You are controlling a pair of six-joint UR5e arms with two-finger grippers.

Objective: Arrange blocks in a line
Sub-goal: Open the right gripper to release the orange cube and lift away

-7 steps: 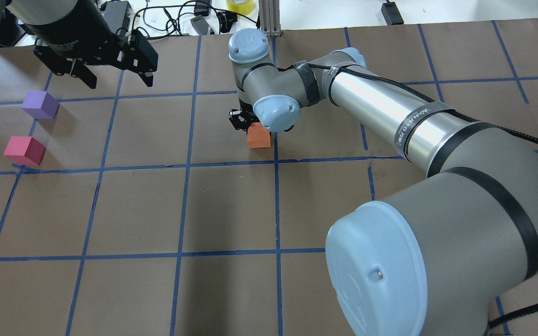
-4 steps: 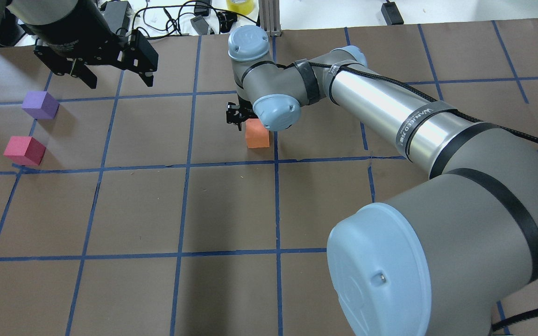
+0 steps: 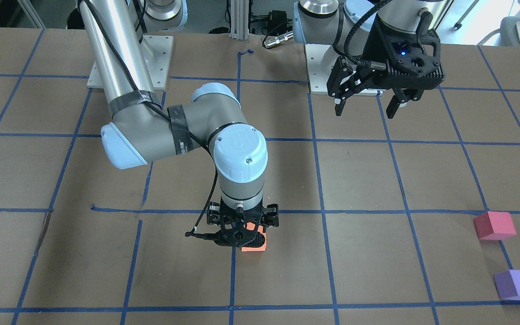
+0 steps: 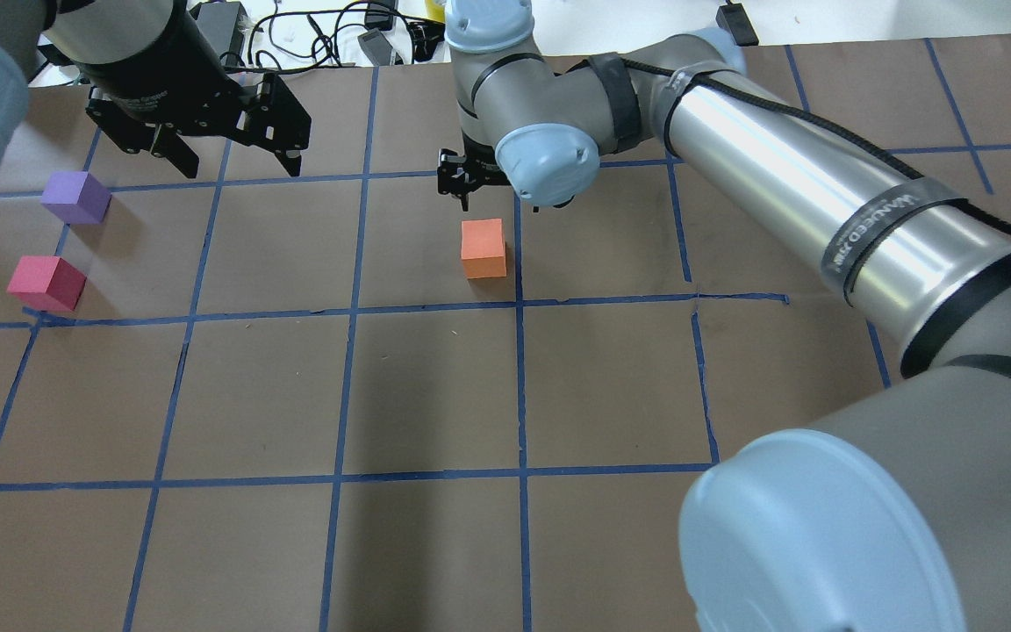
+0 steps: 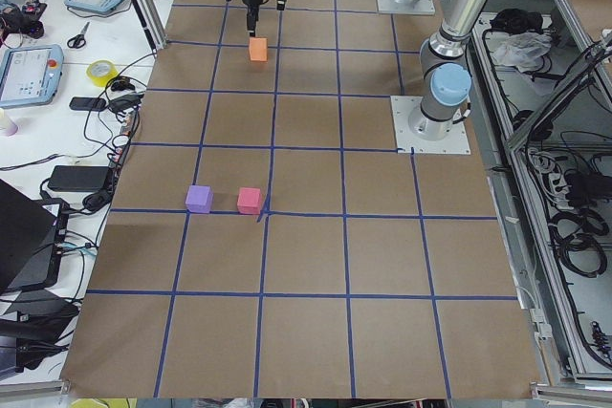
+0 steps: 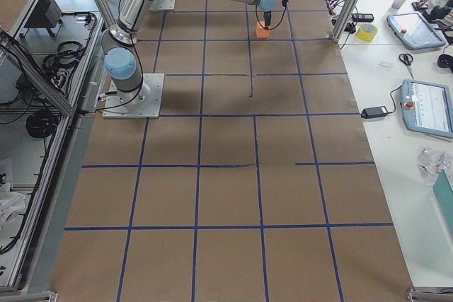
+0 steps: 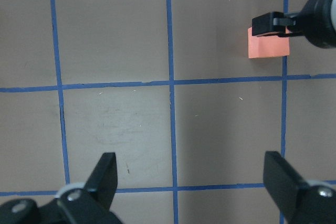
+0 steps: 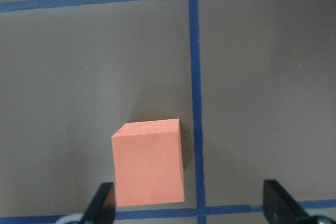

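**Q:** Two grippers, what are they doing?

**A:** Left gripper [image 4: 239,162] is hanging, jaws spread. Right gripper [image 8: 191,207] is hovering, jaws spread, above the orange block [image 4: 483,248]. Pinkish-red block [image 4: 46,283] and purple block [image 4: 75,197] are sitting near each other, well apart from it.

A robotics lab: teach pendant [image 6: 428,107], loose cables [image 5: 113,102] beside a tape-gridded table [image 4: 435,395]

My desk [image 4: 435,395] wears brown paper crossed by blue tape lines [image 4: 519,377]. In the overhead view, black cables [image 4: 321,39] tangle past its far edge at eleven o'clock. In the right side view, a yellow tape roll [image 6: 367,32] and scissors [image 6: 403,60] lie at two o'clock, and a grey pendant [image 6: 427,107] at three.
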